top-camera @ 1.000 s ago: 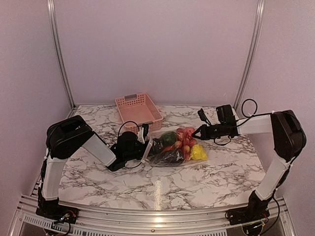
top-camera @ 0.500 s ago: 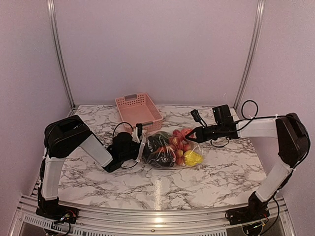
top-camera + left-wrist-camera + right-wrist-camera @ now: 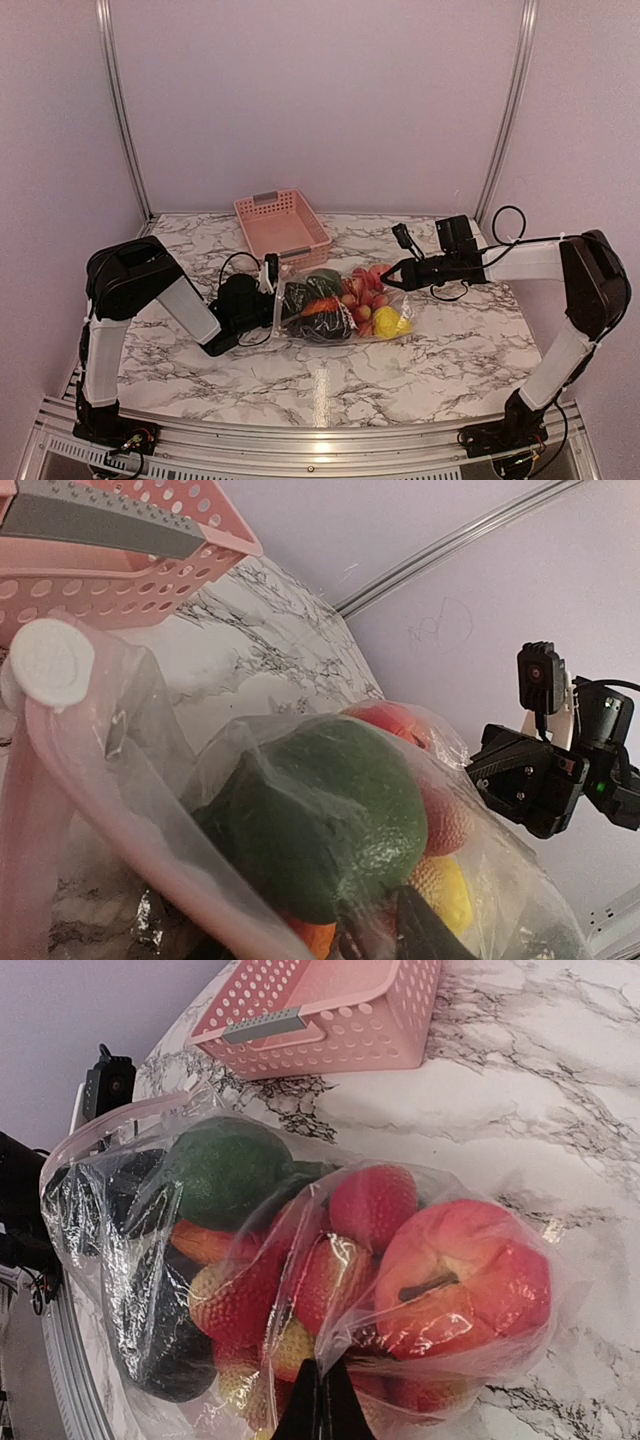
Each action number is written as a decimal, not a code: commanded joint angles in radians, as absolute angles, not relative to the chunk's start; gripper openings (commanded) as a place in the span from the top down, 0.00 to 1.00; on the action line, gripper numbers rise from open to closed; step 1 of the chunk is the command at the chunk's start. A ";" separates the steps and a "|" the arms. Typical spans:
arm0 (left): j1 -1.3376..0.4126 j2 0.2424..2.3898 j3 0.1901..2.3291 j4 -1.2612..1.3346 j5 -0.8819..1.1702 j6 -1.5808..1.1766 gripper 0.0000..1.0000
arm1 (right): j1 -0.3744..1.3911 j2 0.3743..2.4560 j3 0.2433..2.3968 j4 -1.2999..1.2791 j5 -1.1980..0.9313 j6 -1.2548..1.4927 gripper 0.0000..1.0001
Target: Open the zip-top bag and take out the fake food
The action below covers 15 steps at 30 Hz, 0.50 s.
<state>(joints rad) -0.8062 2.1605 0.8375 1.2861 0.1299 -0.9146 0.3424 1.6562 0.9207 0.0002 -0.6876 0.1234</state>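
Just dragged the bag (image 3: 330, 305) back with the left claw (image 3: 273, 295) still closing on its zip strip (image 3: 120, 1115) and the right claw (image 3: 392, 275) trailing, pinched shut on the opposite end, with all the food (image 3: 385, 320) packed between the two, so probably tensioning before opening - nothing out yet.

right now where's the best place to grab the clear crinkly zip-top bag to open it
Pinch the pink zip strip at the left end of the clear crinkly zip-top bag, coming from the left. That edge is thin and flat; the plastic toy food bulges everywhere else.
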 commanded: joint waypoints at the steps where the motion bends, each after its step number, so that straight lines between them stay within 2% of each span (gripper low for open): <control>1: -0.798 2.116 0.823 1.371 0.145 -0.914 0.60 | 0.322 1.624 0.913 0.030 -0.687 0.135 1.00; 7: -0.798 2.053 0.754 1.372 0.148 -0.899 0.62 | 0.300 1.615 0.894 0.059 -0.664 0.167 1.00; 12: -0.799 2.012 0.769 1.226 0.128 -0.846 0.38 | 0.295 1.619 0.887 0.075 -0.687 0.170 1.00; 15: -0.799 2.019 0.829 1.106 0.147 -0.817 0.31 | 0.295 1.630 0.890 0.075 -0.700 0.169 1.00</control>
